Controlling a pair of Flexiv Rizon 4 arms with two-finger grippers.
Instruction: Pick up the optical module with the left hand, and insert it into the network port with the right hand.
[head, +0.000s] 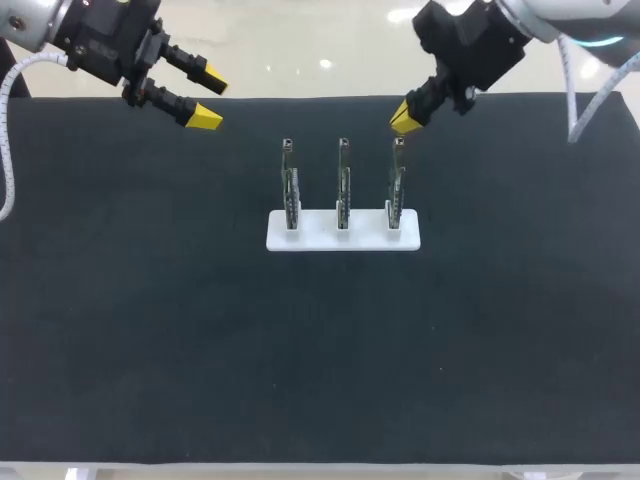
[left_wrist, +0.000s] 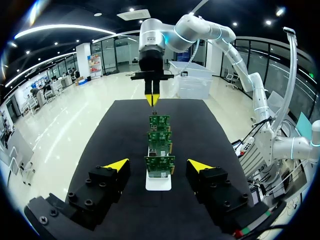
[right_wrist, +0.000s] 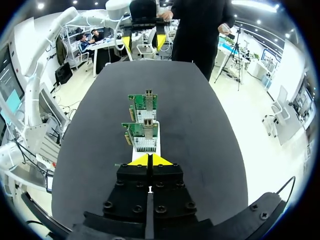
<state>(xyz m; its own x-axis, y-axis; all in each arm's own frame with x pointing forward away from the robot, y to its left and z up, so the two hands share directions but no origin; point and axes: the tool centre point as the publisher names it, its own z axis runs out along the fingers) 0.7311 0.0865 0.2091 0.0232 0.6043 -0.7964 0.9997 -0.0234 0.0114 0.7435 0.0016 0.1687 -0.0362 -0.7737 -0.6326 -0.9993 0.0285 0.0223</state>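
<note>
So, left gripper (head: 210, 98) hangs spread wide, right gripper (head: 405, 118) sits with tips pressed together just above the rightmost upright card (head: 397, 185).

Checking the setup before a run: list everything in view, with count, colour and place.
table: one, black top, under everything else.
stand: one, white, flat on the middle of the table.
circuit boards: three, green, upright in a row in the stand, apart from each other.
left gripper: one, black with yellow tips, open, over the table's far left part, well clear of the boards.
right gripper: one, black with yellow tips, shut, just beyond the top of the board at the right end of the row; whether it touches that board cannot be told.
</note>
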